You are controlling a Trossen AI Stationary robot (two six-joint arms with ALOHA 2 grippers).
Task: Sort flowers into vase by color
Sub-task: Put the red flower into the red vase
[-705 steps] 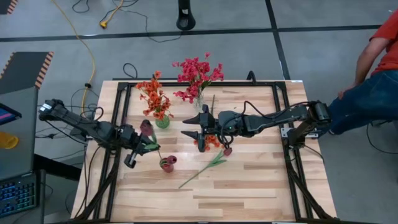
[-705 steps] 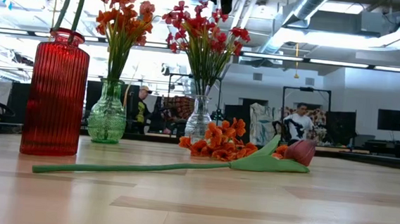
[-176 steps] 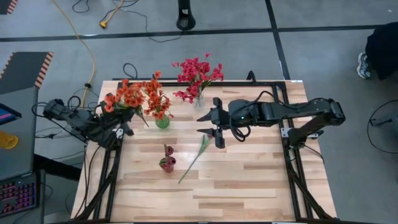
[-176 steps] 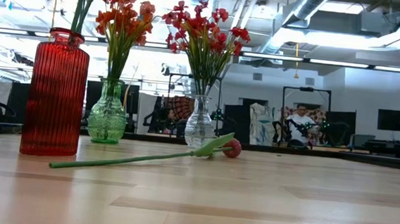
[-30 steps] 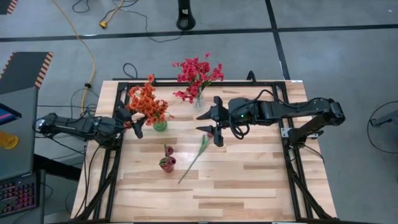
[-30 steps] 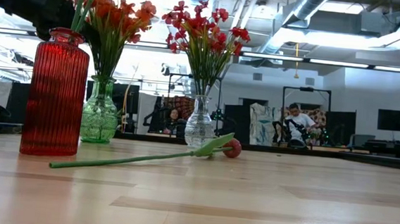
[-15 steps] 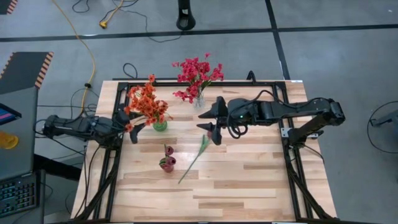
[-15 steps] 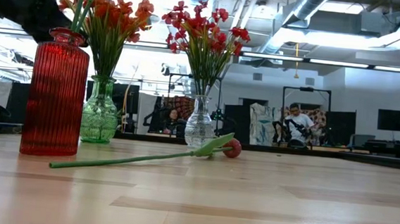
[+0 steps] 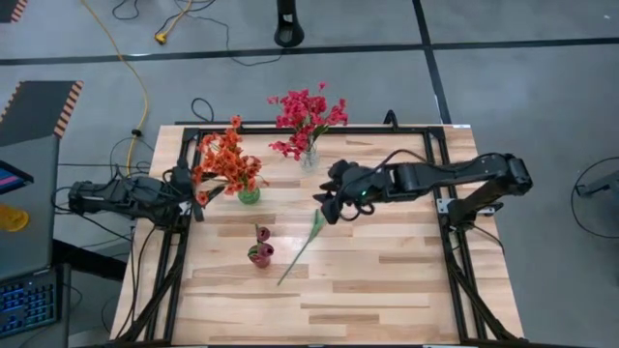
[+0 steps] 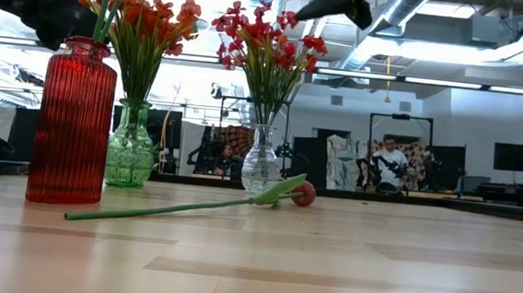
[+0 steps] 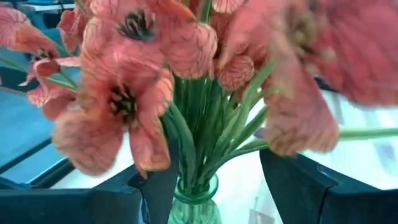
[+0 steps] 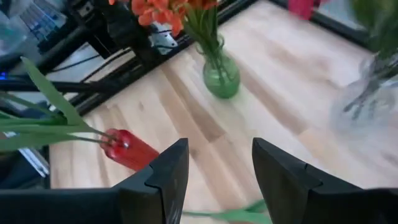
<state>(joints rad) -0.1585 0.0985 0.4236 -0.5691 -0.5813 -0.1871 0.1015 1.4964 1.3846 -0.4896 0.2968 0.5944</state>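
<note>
We found the left gripper beside the green vase of orange flowers, fingers spread, holding nothing. One tulip lay on the tabletop; above its bud, the right gripper hung open, empty.

Orange flowers now in green vase, loose tulip remaining

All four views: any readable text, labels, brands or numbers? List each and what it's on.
None readable in any view.
red vase, green vase, clear vase: ribbed or plain glass, no labels.
left gripper, right gripper: no markings on the dark fingers.
screen at the high view's left edge: lit, content too small to read.
Room behind the table in the low view: any signs too small to make out.
</note>
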